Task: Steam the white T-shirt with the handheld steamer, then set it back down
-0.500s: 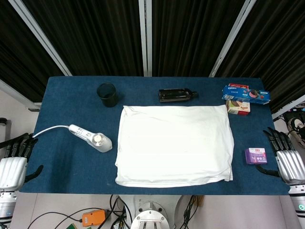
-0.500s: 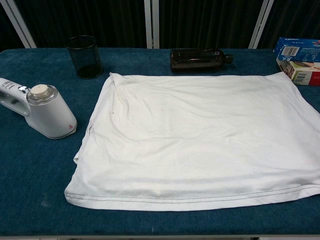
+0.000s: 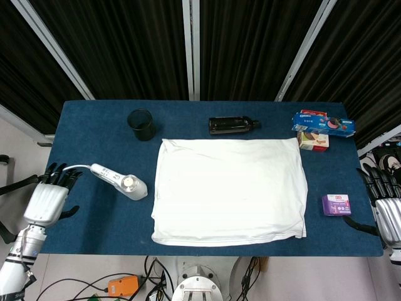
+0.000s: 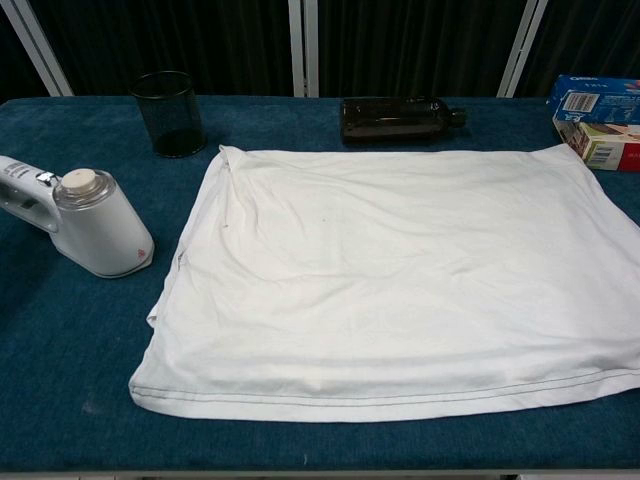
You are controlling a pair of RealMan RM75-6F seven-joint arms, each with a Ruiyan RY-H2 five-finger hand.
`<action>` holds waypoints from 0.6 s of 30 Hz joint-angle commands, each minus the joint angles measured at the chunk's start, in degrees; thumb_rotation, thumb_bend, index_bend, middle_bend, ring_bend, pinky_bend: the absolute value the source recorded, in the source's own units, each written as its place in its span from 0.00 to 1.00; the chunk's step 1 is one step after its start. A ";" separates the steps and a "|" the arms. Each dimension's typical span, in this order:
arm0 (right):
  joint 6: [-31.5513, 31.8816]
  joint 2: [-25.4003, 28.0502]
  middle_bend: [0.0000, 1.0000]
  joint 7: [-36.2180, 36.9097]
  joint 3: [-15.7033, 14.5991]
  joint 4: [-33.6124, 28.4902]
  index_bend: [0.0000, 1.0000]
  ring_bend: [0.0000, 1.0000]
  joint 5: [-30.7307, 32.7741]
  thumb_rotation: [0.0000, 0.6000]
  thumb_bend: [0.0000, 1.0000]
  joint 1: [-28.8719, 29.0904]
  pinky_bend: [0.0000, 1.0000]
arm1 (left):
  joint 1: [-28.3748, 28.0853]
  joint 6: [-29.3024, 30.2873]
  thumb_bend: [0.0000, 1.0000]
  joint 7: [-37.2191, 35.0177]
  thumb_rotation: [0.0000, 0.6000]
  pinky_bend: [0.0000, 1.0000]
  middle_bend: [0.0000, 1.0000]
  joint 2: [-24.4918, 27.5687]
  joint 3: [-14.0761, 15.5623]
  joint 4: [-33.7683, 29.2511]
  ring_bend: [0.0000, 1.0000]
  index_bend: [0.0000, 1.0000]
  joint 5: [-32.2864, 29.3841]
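A folded white T-shirt [image 3: 230, 190] lies flat in the middle of the blue table [image 3: 94, 213], also filling the chest view as the T-shirt [image 4: 400, 280]. The white handheld steamer [image 3: 120, 181] lies on its side left of the shirt, cord trailing left; in the chest view the steamer [image 4: 80, 225] is at the left edge. My left hand [image 3: 49, 200] hovers over the table's left edge, open, fingers apart, a little left of the steamer's handle. My right hand [image 3: 387, 207] is open at the table's right edge, holding nothing. Neither hand shows in the chest view.
A black mesh cup [image 3: 141, 124] and a dark bottle [image 3: 232, 125] lying on its side sit behind the shirt. Blue and red snack boxes [image 3: 321, 128] are at the back right. A small purple box [image 3: 336, 204] sits near the right hand.
My left hand has moved right and forward onto the table's left edge, closer to the steamer. My right hand has risen slightly. Steamer and shirt are unmoved.
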 commanded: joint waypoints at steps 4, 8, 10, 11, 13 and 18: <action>-1.57 -0.36 0.00 -0.10 -0.24 0.03 0.00 0.00 1.13 1.00 0.18 0.17 0.03 | -9.75 -13.20 0.04 8.22 0.82 0.00 0.20 -0.92 -3.95 -1.03 0.09 0.21 -5.20; -2.59 -0.70 0.00 -0.02 -0.15 0.32 0.00 0.00 2.00 1.00 0.18 0.45 0.03 | -12.99 -17.48 0.04 10.85 0.83 0.00 0.21 -2.32 -4.71 -0.24 0.11 0.23 -7.69; -3.10 -0.89 0.00 -0.04 -0.08 0.48 0.00 0.00 2.38 1.00 0.18 0.63 0.03 | -14.41 -19.18 0.04 12.25 0.82 0.00 0.23 -3.00 -4.81 0.14 0.12 0.25 -8.63; -3.32 -0.96 0.00 -0.02 -0.06 0.54 0.00 0.00 2.52 1.00 0.18 0.71 0.03 | -14.98 -19.91 0.04 12.96 0.82 0.00 0.23 -3.29 -4.82 0.35 0.12 0.25 -9.25; -3.76 -1.10 0.00 0.02 0.00 0.67 0.00 0.00 2.77 1.00 0.18 0.90 0.03 | -16.21 -21.43 0.04 14.55 0.82 0.00 0.24 -4.05 -4.83 0.89 0.13 0.26 -10.79; -3.74 -0.86 0.00 -0.14 0.31 0.61 0.00 0.00 3.03 1.00 0.18 1.00 0.03 | -18.27 -22.96 0.04 18.65 0.80 0.00 0.28 -5.45 -4.47 1.99 0.16 0.29 -13.73</action>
